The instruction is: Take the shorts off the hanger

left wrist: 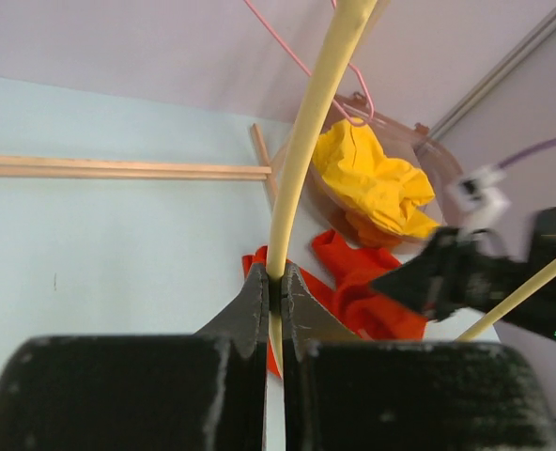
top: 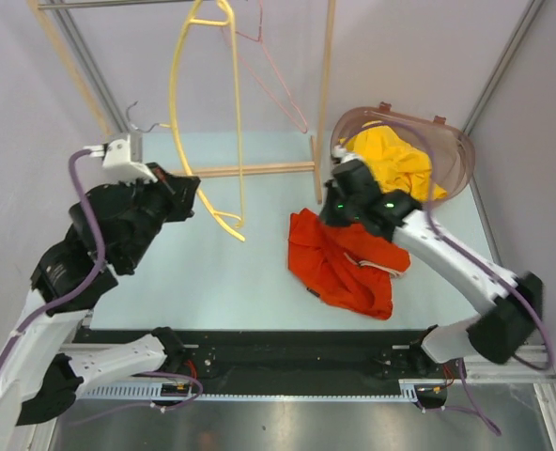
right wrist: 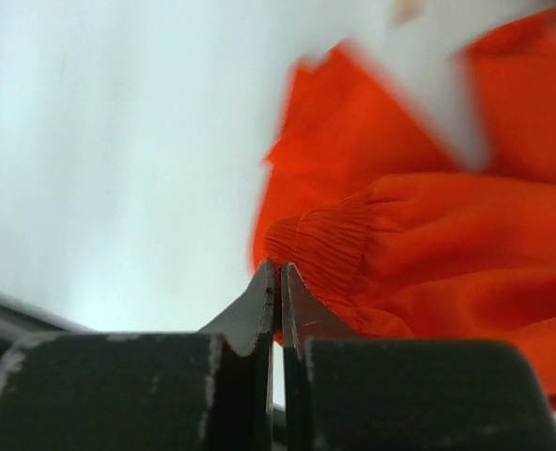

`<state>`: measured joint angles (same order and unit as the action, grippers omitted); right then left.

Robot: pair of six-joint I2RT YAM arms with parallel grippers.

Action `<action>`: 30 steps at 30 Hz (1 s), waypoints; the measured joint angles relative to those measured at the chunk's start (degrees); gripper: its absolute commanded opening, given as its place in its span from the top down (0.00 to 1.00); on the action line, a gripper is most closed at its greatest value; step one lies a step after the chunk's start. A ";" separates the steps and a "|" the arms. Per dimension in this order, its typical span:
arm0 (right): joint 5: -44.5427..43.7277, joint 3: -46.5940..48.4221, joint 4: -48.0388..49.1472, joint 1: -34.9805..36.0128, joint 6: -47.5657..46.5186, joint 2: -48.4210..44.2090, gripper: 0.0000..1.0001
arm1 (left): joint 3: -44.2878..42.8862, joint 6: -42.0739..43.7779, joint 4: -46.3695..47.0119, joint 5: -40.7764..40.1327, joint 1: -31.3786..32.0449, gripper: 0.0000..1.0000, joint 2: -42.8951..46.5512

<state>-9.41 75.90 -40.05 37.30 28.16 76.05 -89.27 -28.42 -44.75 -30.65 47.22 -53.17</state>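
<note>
Orange-red shorts (right wrist: pixel 428 235) held by the right end effector (right wrist: pixel 278 270)

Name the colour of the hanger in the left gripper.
Pale yellow hanger, pinched by the left gripper; best in the left wrist view.

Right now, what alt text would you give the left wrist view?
The left gripper is shut on a yellow hanger that rises out of frame. Beyond it, orange-red shorts lie on the pale table and yellow shorts sit crumpled in a clear bin.
</note>
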 measured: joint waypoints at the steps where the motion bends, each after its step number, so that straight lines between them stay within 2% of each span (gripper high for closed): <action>1: 2.01 0.11 1.77 1.90 0.61 3.50 1.00 | 0.39 -0.02 -0.17 -0.59 0.00 1.00 1.22; 5: 11.67 0.33 6.21 8.02 -0.02 16.41 0.99 | 2.67 -0.07 -1.31 -2.95 -0.02 1.00 6.12; 10: 12.61 0.31 2.27 13.97 -3.52 25.83 0.90 | 5.09 -0.33 -2.14 -5.22 -0.13 1.00 9.44; 11: 12.26 0.31 0.79 14.53 -4.44 26.49 0.76 | 5.75 -0.48 -2.21 -5.40 -0.13 1.00 9.53; 13: 11.72 0.31 -0.94 14.64 -5.51 26.60 0.58 | 6.97 -0.50 -2.23 -5.49 -0.13 1.00 9.38; 14: 11.04 0.31 -1.81 14.49 -6.51 26.45 0.45 | 7.56 -0.48 -2.40 -5.46 -0.11 1.00 9.11; 16: 10.21 0.31 -3.04 14.21 -7.34 26.16 0.34 | 8.11 -0.17 -2.69 -5.40 -0.13 1.00 8.22; 17: 9.84 0.31 -3.69 14.14 -7.80 25.92 0.24 | 8.13 0.04 -2.62 -5.40 -0.13 1.00 7.72; 19: 9.38 0.31 -5.09 14.03 -8.70 24.81 0.11 | 8.13 0.50 -2.45 -5.22 -0.11 1.00 6.40; 20: 9.05 0.28 -5.51 13.97 -8.79 23.98 0.01 | 8.13 0.74 -2.32 -5.18 -0.13 1.00 5.95; 27: 6.64 0.44 -4.81 12.20 -7.80 9.97 0.00 | 6.64 4.68 -1.20 -4.59 -0.17 1.00 1.70; 30: 6.64 0.74 -4.26 4.96 -2.45 5.68 0.00 | 5.33 6.58 -0.04 -3.52 -0.55 1.00 -0.48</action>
<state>-2.76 76.64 -44.31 42.26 25.71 81.73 -83.94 -21.85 -44.80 -34.17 46.68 -53.65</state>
